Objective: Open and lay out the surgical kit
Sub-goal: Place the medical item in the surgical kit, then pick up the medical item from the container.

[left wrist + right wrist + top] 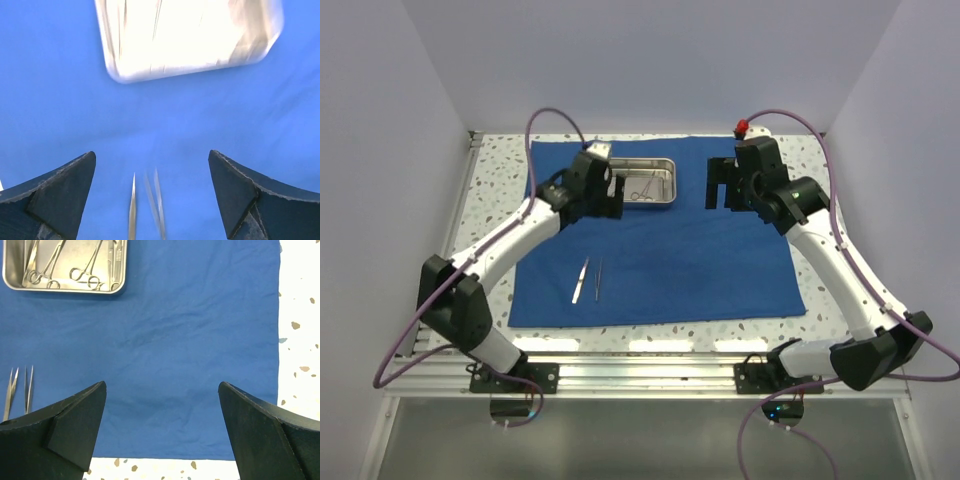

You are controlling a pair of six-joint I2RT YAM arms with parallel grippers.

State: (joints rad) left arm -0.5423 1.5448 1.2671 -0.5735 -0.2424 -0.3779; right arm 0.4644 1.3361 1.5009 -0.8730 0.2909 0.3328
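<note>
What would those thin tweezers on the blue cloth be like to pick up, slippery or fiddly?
Probably fiddly: the tweezers lie flat and slim on the cloth, leaving little to pinch. Their shiny metal looks smooth, so they may slip. They seem stiff and light, unlikely to roll; the soft cloth might bunch if they are pushed.

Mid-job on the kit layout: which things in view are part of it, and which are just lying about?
Part of the job:
- blue cloth wrap, spread flat
- steel tray
- ring-handled clamps, in the tray
- tweezers, two, laid on the cloth

Just lying about:
- purple cables
</note>
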